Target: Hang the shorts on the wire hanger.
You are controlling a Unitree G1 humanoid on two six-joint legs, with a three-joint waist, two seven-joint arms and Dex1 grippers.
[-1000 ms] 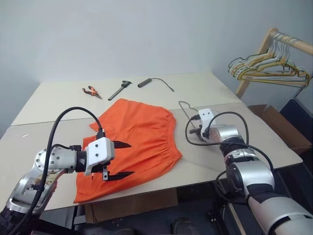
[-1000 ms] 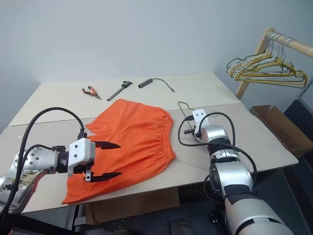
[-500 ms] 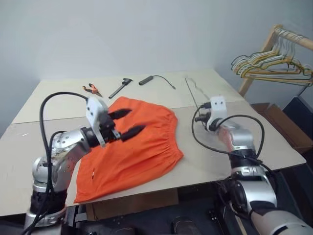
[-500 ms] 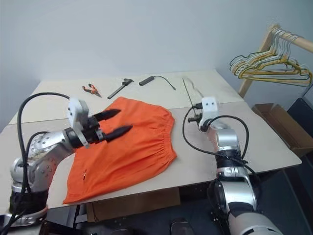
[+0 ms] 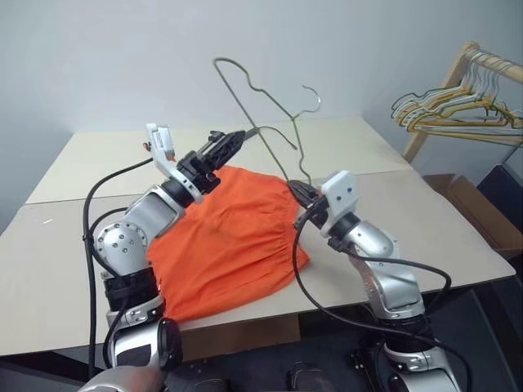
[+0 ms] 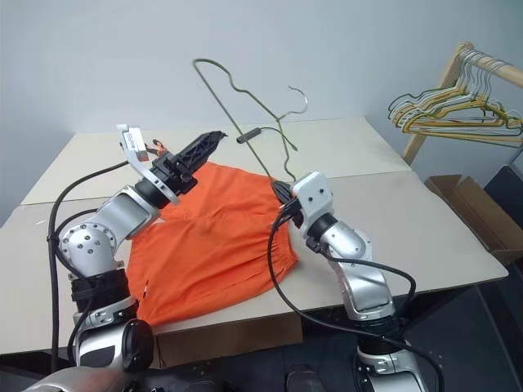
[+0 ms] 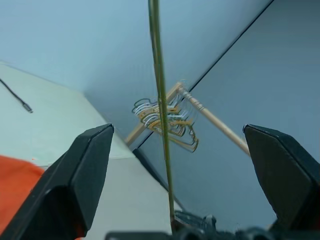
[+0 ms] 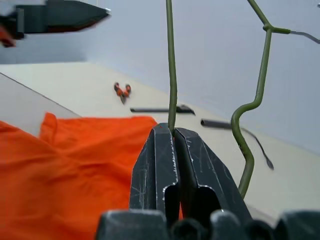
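Above the middle of the table [image 5: 458, 237], right claw [image 8: 173, 131] clamped tight on one wire of the wire hanger [image 5: 270, 110], holding it tilted in the air over the far edge of the shorts [image 5: 233, 245]; hook [image 5: 310, 102] points away toward the wall. Left claw [image 5: 225, 144] raised beside it, fingers spread wide, nothing in them, and the hanger's wire passes between the fingertips [image 7: 90, 165] in the wrist view without touching either. Both forearms angled up and inward, toward each other. Shorts lie flat and spread on the table below, waistband toward the right arm, untouched. Judgement: hanger looks light, thin, springy, likely to twist in a single pinch; a second hold on the long bar or a shoulder would steady it. Shorts soft and limp, will sag and slide on smooth wire; best taken at the gathered waistband, where the fabric is thickest. Pliers [image 6: 151, 147], a dark tool and a black cable [image 6: 265, 135] lie near the far edge; bunched hangers [image 5: 458, 114] on a wooden rack well apart at right.
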